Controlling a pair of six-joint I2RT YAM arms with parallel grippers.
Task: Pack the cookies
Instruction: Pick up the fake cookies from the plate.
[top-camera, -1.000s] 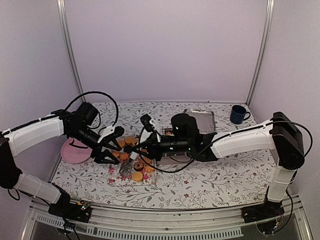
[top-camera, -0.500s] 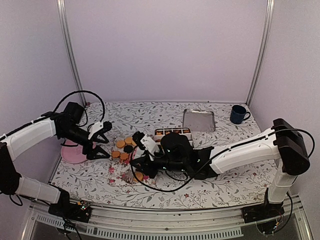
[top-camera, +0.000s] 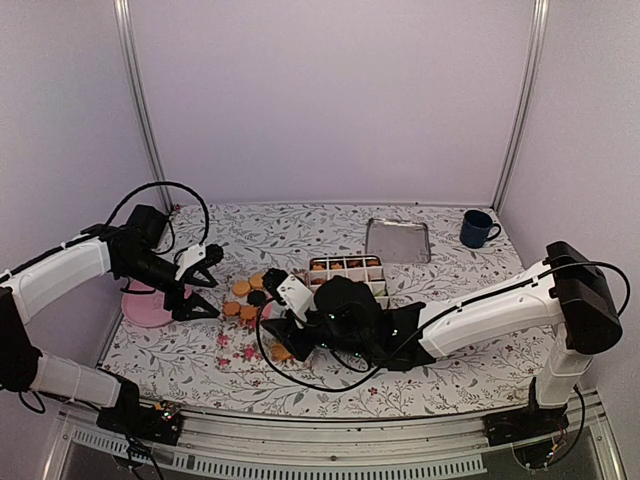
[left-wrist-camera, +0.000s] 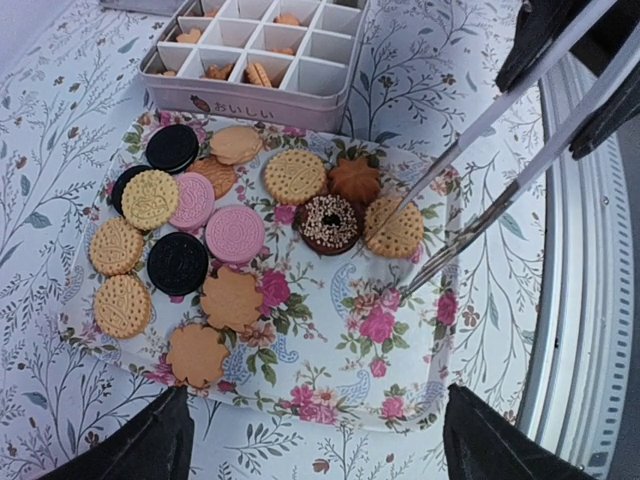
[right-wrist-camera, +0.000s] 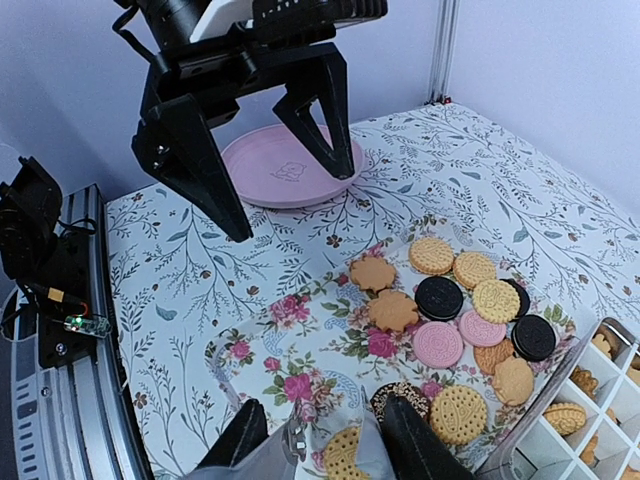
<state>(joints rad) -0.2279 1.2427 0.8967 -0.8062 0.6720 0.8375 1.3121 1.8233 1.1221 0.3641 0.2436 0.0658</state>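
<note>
Diff vs a second ago: left arm (top-camera: 60, 270) has pulled back left off the cookie pile and now hangs by the pink plate (top-camera: 148, 308). Right arm (top-camera: 480, 305) has dropped slightly nearer and lower, still over the middle of the floral tray (left-wrist-camera: 330, 380), so the divided box is now uncovered. Over the last half second the left arm barely shifted. Room: plain lilac walls (top-camera: 330, 100), aluminium posts (top-camera: 135, 90) in the far corners. Table (top-camera: 450, 350) has a white leaf-print cloth. A metal lid (top-camera: 398, 240) lies flat beyond the box, with a dark blue mug (top-camera: 476, 228) far right, well apart from everything else. Left gripper (right-wrist-camera: 285, 200): jaws spread wide, holding nothing, wider than before. Right gripper (right-wrist-camera: 328, 445): jaws partly closed, clamped on silver tongs (left-wrist-camera: 470, 133). The tong tips straddle a tan cookie (left-wrist-camera: 393, 228) at the tray's near side; can't tell if it's lifted. Cookies (left-wrist-camera: 235, 235): most lie flat on the floral tray, clustered at its far-left part between the left gripper and the box. They are tan, black and pink, plus one chocolate sprinkled ring. A few tan ones already sit in the box's far cells.
</note>
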